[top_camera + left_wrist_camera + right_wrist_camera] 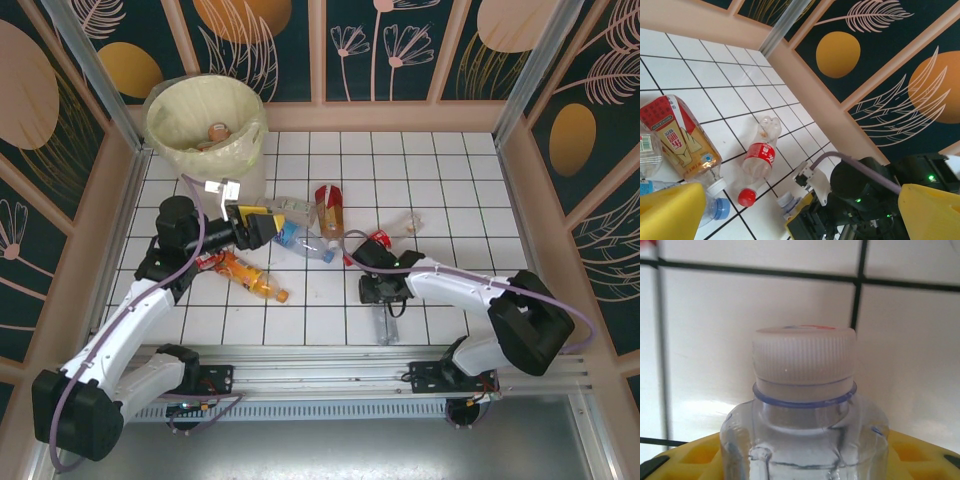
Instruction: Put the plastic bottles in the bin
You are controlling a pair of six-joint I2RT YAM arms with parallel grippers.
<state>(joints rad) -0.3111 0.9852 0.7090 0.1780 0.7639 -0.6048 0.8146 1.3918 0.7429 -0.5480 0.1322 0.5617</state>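
The white bin (205,120) with its pale yellow liner stands at the back left, with bottles inside. Several plastic bottles lie mid-floor: an orange one (250,277), a blue-labelled clear one (305,243), a red-and-yellow-labelled one (328,208) (677,137) and a red-capped one (375,240) (760,160). My left gripper (255,225) (800,215) hangs open above them, with nothing between its yellow fingers (670,212). My right gripper (385,292) (804,455) is down on the floor, closing on a clear white-capped bottle (388,322) (804,390) just below its neck.
Tan walls enclose the white tiled floor (450,180) on three sides. A small clear bottle (415,222) lies at my right gripper. In the left wrist view the right arm's black wrist (860,190) stands close in front.
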